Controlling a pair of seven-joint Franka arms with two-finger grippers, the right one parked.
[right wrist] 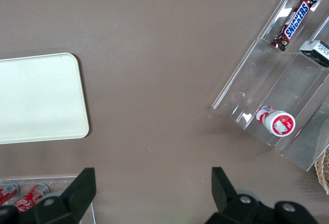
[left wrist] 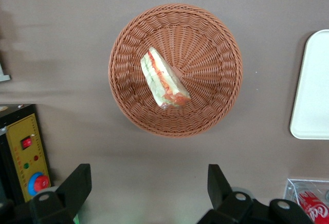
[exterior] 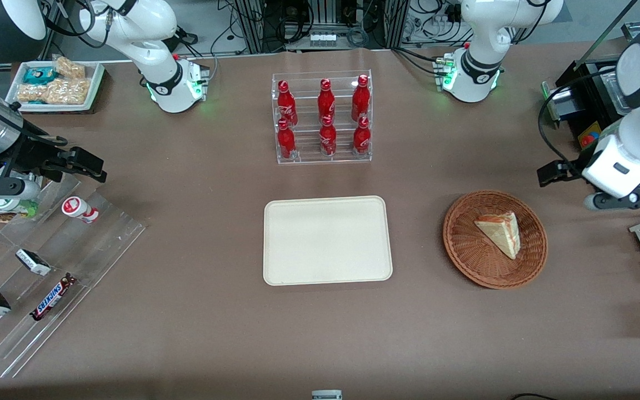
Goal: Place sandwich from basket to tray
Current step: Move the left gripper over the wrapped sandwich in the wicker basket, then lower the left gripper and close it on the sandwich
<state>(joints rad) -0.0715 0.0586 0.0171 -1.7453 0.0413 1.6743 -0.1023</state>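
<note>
Jaws (left wrist: 146, 193) (wide apart) hover beside basket holding sandwich (left wrist: 163, 80).

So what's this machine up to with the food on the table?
It is meant to move the sandwich out of the wicker basket and onto the cream tray. Nothing has been picked up yet: the sandwich lies in the basket and the tray is bare. The working arm's gripper hangs open above the table beside the basket, holding nothing, with the sandwich in its wrist camera's sight. A rack of red bottles stands farther from the front camera than the tray.
</note>
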